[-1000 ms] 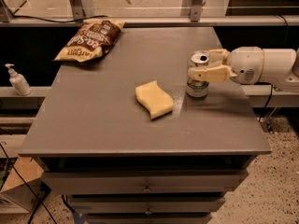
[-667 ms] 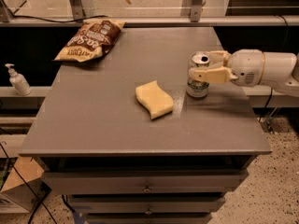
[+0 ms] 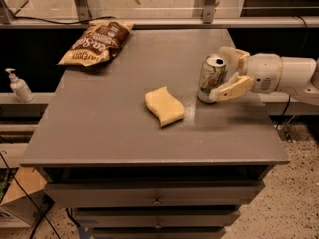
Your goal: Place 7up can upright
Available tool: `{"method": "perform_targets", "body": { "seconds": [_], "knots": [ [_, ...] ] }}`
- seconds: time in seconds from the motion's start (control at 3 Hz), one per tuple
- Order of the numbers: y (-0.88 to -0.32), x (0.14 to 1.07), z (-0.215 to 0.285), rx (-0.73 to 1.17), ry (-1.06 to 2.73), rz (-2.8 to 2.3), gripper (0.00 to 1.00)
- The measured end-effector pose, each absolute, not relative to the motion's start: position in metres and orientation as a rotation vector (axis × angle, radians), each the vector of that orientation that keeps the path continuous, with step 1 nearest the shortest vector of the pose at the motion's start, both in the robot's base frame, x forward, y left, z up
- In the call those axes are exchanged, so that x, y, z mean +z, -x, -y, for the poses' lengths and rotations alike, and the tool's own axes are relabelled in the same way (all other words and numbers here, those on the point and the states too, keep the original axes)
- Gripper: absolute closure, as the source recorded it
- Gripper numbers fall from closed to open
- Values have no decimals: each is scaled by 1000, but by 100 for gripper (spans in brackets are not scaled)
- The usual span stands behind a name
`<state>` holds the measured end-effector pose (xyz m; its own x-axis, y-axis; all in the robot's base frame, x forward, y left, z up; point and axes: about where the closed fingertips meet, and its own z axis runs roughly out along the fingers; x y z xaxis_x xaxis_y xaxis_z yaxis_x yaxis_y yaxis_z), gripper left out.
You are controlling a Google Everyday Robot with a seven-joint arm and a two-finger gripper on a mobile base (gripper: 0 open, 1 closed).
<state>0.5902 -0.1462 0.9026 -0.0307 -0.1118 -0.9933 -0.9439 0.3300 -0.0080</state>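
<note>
The 7up can (image 3: 211, 78) stands upright on the grey table (image 3: 124, 133), right of centre, its silver top with the pull tab facing up. My gripper (image 3: 221, 73) reaches in from the right at can height. Its jaws are open and straddle the can. The near cream finger (image 3: 233, 87) lies in front of the can, its tip by the can's lower right side. The far finger (image 3: 230, 54) sits behind the can's top. The can rests on the table by itself.
A yellow wavy sponge (image 3: 164, 105) lies left of the can near the table's middle. A brown snack bag (image 3: 94, 43) lies at the back left corner. A soap dispenser (image 3: 19, 85) stands on a ledge off the left side. The table's right edge is just under my arm.
The near finger has spread slightly away from the can toward the front. The can has stayed upright in the same spot.
</note>
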Motion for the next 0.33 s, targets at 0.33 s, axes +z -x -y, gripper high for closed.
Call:
{"method": "perform_targets", "body": {
  "seconds": [0.33],
  "knots": [
    [-590,903,146,908,1031,-1442,0]
  ]
}}
